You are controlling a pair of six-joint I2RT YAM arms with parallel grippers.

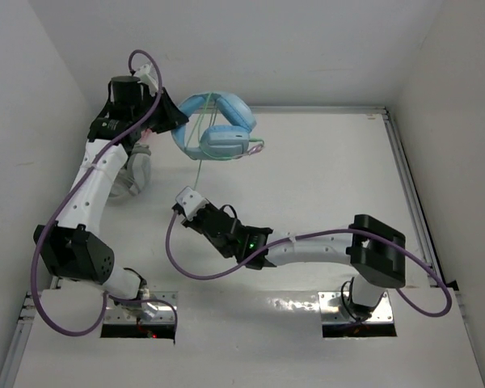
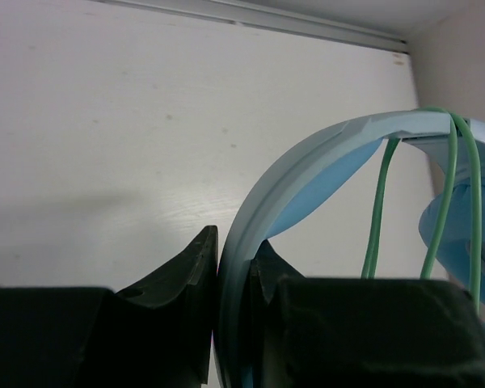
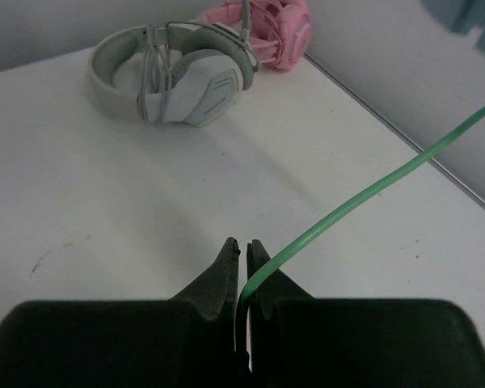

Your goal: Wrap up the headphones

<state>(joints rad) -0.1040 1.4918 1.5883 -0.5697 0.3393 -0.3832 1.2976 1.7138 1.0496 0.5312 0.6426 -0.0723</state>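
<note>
left gripper (image 2: 230, 242): closed on the headband (image 2: 307, 162) with only the band's thickness between the fingers; the band rose from the grip and arched away to the right
right gripper (image 3: 244, 246): all but closed; the thin green cable (image 3: 372, 190) was pinched between its tips and climbed up and to the right, out of my wrist view
headphones (image 1: 218, 125): toward the back of the worktop (image 1: 323, 178), a little left of centre, hanging from the left gripper by the band; I judged them lifted rather than resting; a few strands of cable crossed the band above the ear cups (image 1: 224, 141)
cable run: a straight, taut-looking line from the band down to the right gripper in the overhead view
handling: I judged the set light; the band stiff but springy, smooth, and liable to swivel in a two-finger pinch; the cups soft and padded, a poor place to grip; the cable limp, slippery, and easy to strain where it joins the cup
where to hold: the band near one side as an anchor; the cable a short way along, under light tension
bystanders: grey-white headphones (image 3: 174, 77) and pink headphones (image 3: 267, 32) lay by the wall, well apart from the work
</note>
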